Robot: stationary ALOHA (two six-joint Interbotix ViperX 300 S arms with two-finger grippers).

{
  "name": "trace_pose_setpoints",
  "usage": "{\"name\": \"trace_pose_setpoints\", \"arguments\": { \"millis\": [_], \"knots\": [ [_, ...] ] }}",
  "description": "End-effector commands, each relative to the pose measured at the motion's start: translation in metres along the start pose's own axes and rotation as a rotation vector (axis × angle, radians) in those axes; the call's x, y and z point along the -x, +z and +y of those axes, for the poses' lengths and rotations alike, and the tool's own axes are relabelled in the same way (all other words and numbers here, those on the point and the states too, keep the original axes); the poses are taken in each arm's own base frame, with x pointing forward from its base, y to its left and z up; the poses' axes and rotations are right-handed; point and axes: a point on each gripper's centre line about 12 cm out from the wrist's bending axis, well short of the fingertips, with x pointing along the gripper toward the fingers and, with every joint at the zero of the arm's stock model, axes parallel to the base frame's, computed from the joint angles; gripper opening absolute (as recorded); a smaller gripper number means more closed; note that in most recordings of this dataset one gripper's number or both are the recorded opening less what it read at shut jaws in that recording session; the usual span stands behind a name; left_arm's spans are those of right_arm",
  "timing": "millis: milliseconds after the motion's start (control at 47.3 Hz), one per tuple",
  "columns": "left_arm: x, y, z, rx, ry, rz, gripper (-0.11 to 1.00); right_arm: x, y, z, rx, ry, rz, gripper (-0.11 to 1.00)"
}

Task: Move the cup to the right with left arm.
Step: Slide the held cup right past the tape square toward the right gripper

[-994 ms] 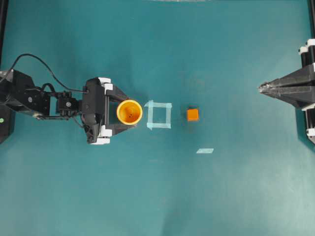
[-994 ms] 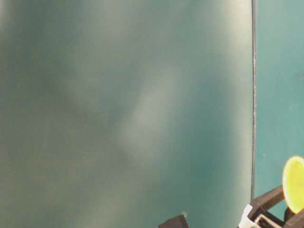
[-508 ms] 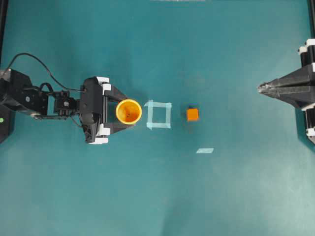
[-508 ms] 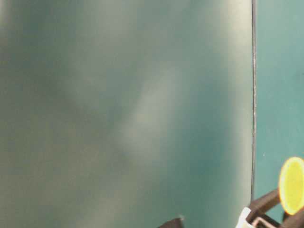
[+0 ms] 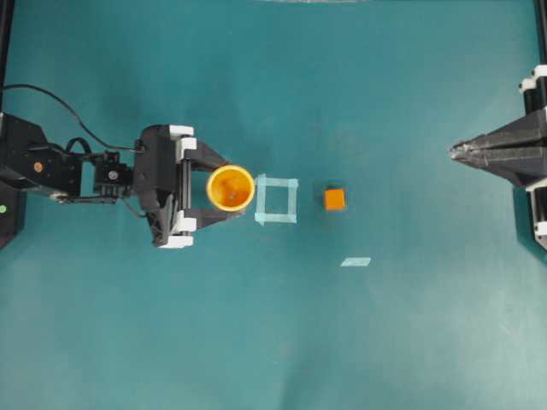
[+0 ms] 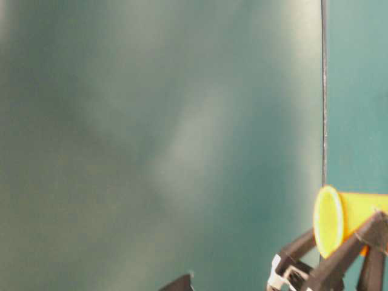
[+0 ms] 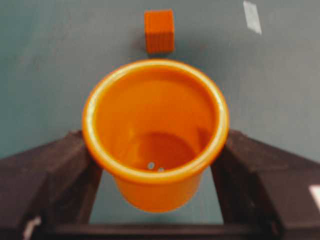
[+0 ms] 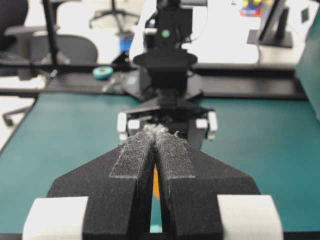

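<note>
The cup (image 5: 230, 188), yellow-rimmed with an orange inside, sits between the two black fingers of my left gripper (image 5: 226, 189), just left of a pale tape square (image 5: 276, 199). In the left wrist view both fingers (image 7: 50, 170) press the cup's (image 7: 155, 125) sides under the rim, and teal table shows beneath its base. The table-level view shows the cup (image 6: 339, 218) from the side, held by the dark fingers (image 6: 339, 260). My right gripper (image 5: 453, 153) rests at the far right, its pads (image 8: 172, 155) pressed together on nothing.
A small orange cube (image 5: 334, 199) lies right of the tape square, straight ahead of the cup in the left wrist view (image 7: 159, 31). A short tape strip (image 5: 355, 261) lies below and right of the cube. The left arm's cable loops at the far left.
The left fingers closed onto the cup. The cup has shifted slightly right toward the tape square and has risen in the table-level view, its side now showing. The right arm has not moved.
</note>
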Motion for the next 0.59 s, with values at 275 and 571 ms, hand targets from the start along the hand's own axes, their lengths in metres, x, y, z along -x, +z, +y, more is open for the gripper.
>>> {"name": "trace_pose_setpoints", "arguments": {
  "millis": [275, 571],
  "knots": [
    [-0.039, 0.04, -0.002, -0.008, -0.01, -0.059, 0.63, -0.003, 0.014, 0.0, -0.001, -0.001, -0.032, 0.01],
    [-0.076, 0.06, -0.001, -0.015, -0.009, -0.066, 0.63, -0.004, 0.014, 0.0, -0.001, -0.001, -0.031, 0.01]
  ]
}}
